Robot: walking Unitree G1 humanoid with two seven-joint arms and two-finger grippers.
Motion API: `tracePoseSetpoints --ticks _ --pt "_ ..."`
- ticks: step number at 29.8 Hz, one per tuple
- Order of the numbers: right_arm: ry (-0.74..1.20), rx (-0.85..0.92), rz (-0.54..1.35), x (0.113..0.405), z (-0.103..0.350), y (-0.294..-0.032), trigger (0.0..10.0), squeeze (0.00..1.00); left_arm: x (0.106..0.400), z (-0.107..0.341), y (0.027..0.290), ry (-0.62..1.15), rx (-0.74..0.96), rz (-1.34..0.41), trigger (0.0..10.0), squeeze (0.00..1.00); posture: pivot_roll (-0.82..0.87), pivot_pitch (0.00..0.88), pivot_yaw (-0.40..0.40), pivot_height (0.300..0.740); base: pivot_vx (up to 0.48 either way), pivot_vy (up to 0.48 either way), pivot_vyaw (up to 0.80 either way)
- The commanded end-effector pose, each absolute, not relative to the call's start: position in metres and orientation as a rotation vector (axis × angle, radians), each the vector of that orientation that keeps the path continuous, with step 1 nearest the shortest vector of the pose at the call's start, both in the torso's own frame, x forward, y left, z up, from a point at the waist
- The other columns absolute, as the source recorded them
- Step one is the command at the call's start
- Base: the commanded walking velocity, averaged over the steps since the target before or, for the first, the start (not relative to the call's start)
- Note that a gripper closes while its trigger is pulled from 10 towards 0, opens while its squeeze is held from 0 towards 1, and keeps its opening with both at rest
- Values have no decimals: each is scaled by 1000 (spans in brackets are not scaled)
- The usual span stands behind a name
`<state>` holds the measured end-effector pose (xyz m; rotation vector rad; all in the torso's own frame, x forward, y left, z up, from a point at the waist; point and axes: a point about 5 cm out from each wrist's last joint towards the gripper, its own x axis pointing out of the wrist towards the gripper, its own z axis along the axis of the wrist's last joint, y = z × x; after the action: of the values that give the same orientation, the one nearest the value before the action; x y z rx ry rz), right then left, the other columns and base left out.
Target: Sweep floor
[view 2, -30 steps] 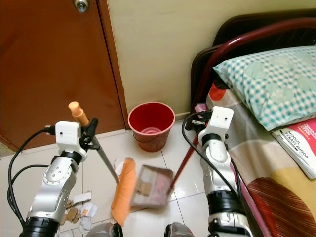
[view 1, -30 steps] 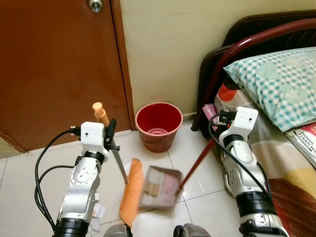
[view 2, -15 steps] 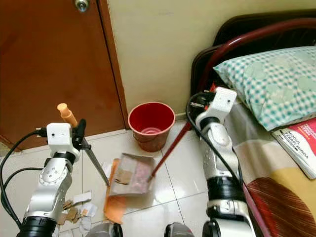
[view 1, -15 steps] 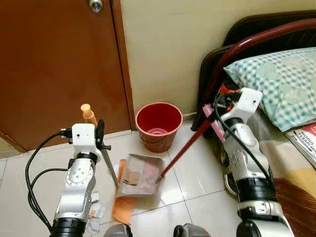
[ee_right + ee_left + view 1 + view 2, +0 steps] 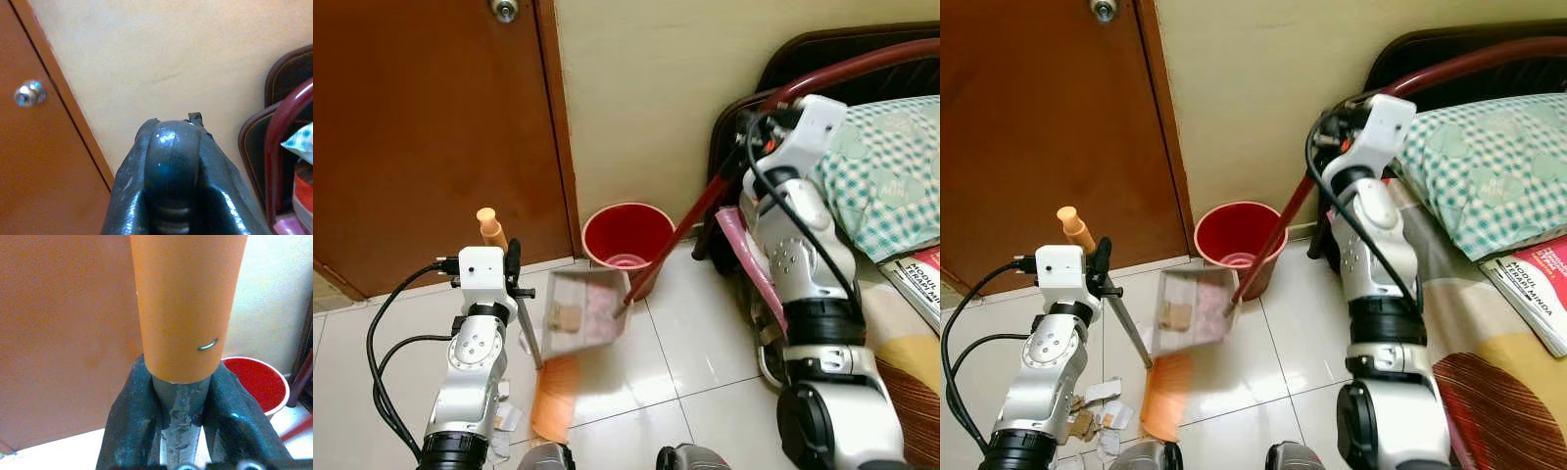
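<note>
Fingers of the right hand (image 5: 756, 117) are pressed around the top of the dustpan's dark red handle (image 5: 690, 217), raised high beside the bed's headboard (image 5: 842, 47). From there the long handle slants down toward the robot's left to the loaded dustpan (image 5: 578, 311), which hangs above the floor just beside the red bucket (image 5: 628, 243); the bucket lies just beyond the pan. The left hand (image 5: 182, 404) pinches the broom's metal shaft below its orange grip (image 5: 186, 303), its bristles (image 5: 554, 399) resting on the floor.
</note>
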<state>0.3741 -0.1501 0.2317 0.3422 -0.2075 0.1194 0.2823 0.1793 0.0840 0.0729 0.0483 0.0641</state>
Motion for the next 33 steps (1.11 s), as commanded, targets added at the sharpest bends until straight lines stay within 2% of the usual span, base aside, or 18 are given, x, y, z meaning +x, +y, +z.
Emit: tracePoseSetpoints --ticks 1,8,21,27,31,33 --pt "-271 391 129 376 248 -151 10000 0 280 78 181 78 87 74 10000 0 -50 75 -28 740 0 0 0" --pt "-340 391 112 380 269 -156 10000 0 282 79 180 74 84 74 10000 0 -50 75 -28 740 0 0 0" --pt "-559 202 65 375 316 -173 10000 0 283 78 173 76 80 50 10000 0 -53 75 -20 740 0 0 0" --pt "-622 101 69 375 325 -168 10000 0 284 79 173 74 82 45 10000 0 -47 76 -15 740 0 0 0" --pt "-648 -7 86 376 323 -156 10000 0 285 80 172 72 86 43 10000 0 -40 76 -14 740 0 0 0" --pt "-655 -116 130 376 312 -139 10000 0 285 80 173 72 88 43 10000 0 -37 75 -14 740 0 0 0"
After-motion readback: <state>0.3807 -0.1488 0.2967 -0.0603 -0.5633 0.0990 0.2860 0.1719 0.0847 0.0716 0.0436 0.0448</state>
